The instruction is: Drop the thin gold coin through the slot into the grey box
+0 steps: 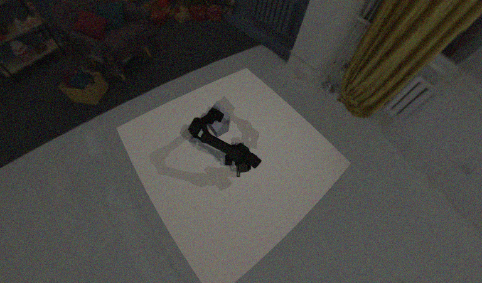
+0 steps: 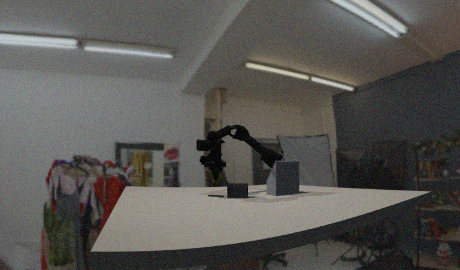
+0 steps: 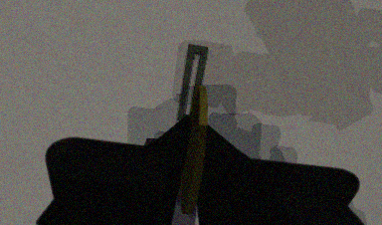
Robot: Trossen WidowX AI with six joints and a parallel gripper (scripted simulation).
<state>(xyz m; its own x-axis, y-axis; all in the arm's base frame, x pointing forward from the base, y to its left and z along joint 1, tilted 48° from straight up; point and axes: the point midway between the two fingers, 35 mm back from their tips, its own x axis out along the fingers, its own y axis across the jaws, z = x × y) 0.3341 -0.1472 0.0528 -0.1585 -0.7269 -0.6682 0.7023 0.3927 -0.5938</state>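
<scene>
One arm (image 1: 216, 141) crossed the white mat (image 1: 277, 180) in the top view, stretching from its base beside a pale block (image 1: 223, 122) toward the mat's middle. Its gripper (image 1: 238, 171) pointed down, and a thin dark sliver, the holder (image 1: 237, 172), showed on the mat just beneath it. The coin could not be made out from here.

From the exterior view, the gripper (image 2: 215, 175) hung well above the table (image 2: 190, 220), with a dull yellow trace of the coin (image 2: 215, 176) at its tip. The holder (image 2: 215, 196) lay as a flat dark strip on the table directly below, apart from the coin. Just to its right stood the small dark box (image 2: 237, 190), and further right a taller grey block (image 2: 283, 177).

At the wrist view, the gripper (image 3: 195, 150) was clamped tight on the coin (image 3: 196, 150), seen edge-on as a narrow gold strip running up between the two black fingers, its top end poking out past their tips. Beyond it the holder (image 3: 192, 78) sat on the mat as an unoccupied green frame, its long slot roughly in line with the coin and tilted slightly rightward.
</scene>
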